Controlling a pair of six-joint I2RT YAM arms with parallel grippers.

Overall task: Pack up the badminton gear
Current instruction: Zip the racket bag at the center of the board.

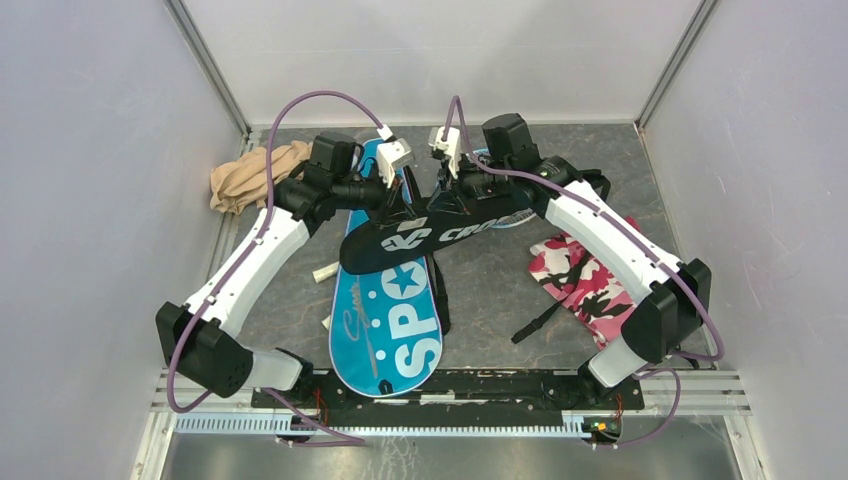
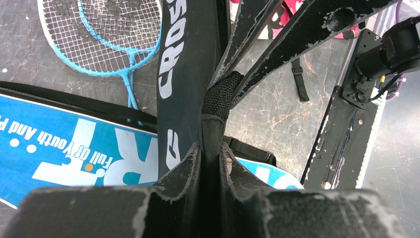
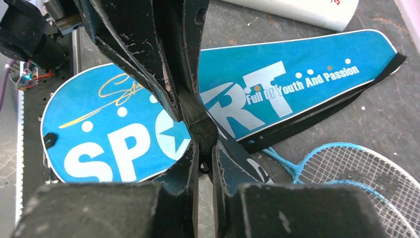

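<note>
Top external view has the black cover (image 1: 400,245) slung from 8 to 2 o'clock above the blue cover (image 1: 390,330), with my left claw (image 2: 210,156) and right claw (image 3: 204,148) both pinched nearly shut on its mesh tab (image 2: 220,96), so I'd draw them apart slowly to gape it.

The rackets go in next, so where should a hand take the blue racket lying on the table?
Probably the thin shaft just below the head, from straight above with the fingers across it. The blue racket lies flat, so its rim gives no edge to get under. Its handle end runs under the blue SPORT cover, out of sight.
</note>
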